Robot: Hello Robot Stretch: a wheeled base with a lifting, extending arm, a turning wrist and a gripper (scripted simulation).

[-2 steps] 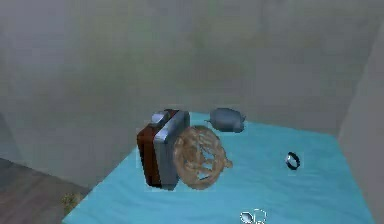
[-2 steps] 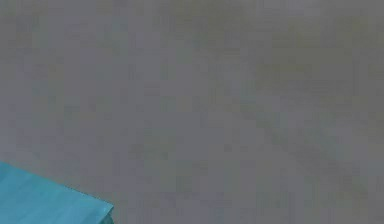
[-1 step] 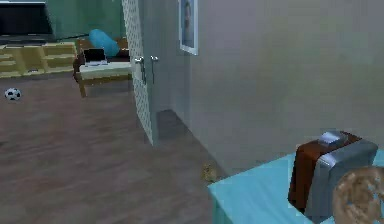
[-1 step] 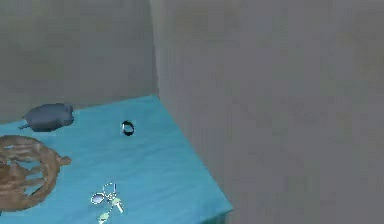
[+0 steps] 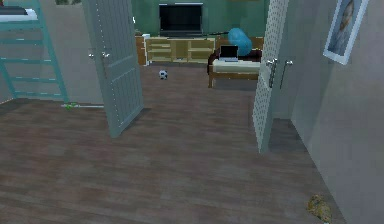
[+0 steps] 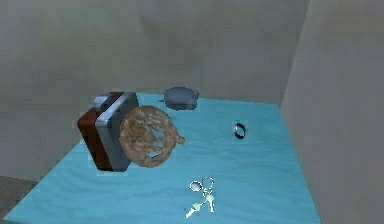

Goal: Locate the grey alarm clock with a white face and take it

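1. Searching seems the step in hand: a small grey rounded thing (image 6: 181, 96), possibly the alarm clock, sits at the far edge of the turquoise worktop (image 6: 270, 180), behind a wicker ball (image 6: 150, 138).
2. Next, confirm its white face, then reach out to it.
3. The fingers' state I cannot tell.

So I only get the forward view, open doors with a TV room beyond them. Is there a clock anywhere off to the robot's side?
Observer: Possibly. The arm side view has a light blue tabletop, and a small grey rounded thing sits at its far edge. I can't make out a face on it.
Operator: Anything else on there?
Observer: A wicker ball, in front of a brown and grey box.
Operator: And closer to the robot?
Observer: A bunch of keys lies near the front edge.
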